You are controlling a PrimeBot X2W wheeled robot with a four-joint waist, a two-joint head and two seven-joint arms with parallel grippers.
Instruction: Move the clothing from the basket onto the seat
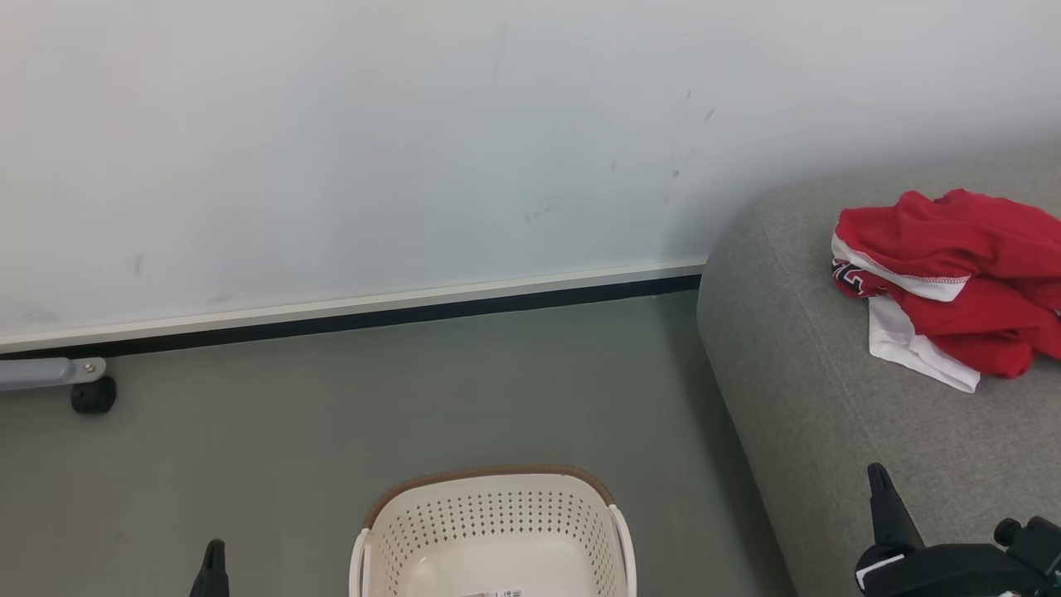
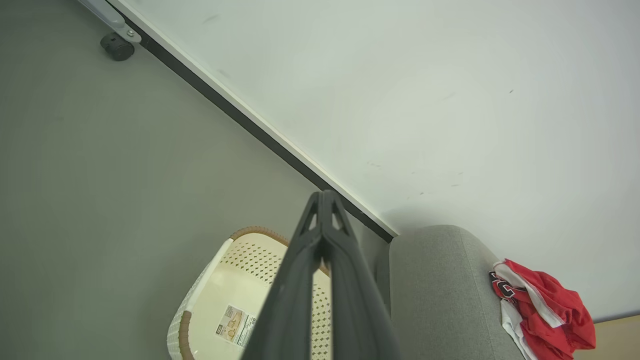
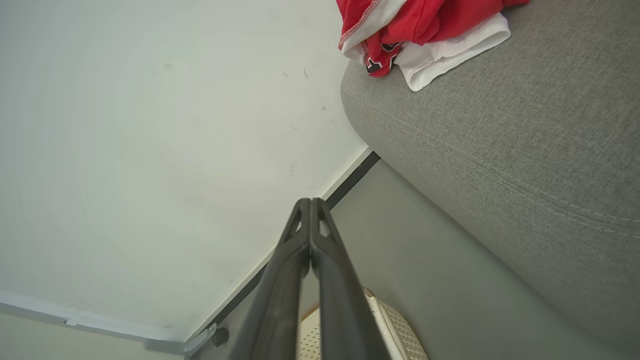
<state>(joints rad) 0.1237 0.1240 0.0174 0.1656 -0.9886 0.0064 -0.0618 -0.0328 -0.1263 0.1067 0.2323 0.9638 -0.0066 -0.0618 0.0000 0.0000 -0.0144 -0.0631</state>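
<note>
Clothing (image 1: 970, 249) lies on seat (image 1: 812, 414) (well apart from right fingers (image 1: 889, 507)).

The left claw (image 2: 324, 196) has two long fingers (image 2: 295, 280) of matt dark grey plastic. They are broad at the base and narrow to a blunt tip, each with a small triangular cut-out just below the tip. The right claw (image 3: 310, 201) is of the same make, with smooth fingers (image 3: 332, 290). In the head view, behind its pointed black tip, sits a blocky black housing (image 1: 953, 570) with a round knob (image 1: 1008, 531) and a white patch (image 1: 872, 570).
</note>
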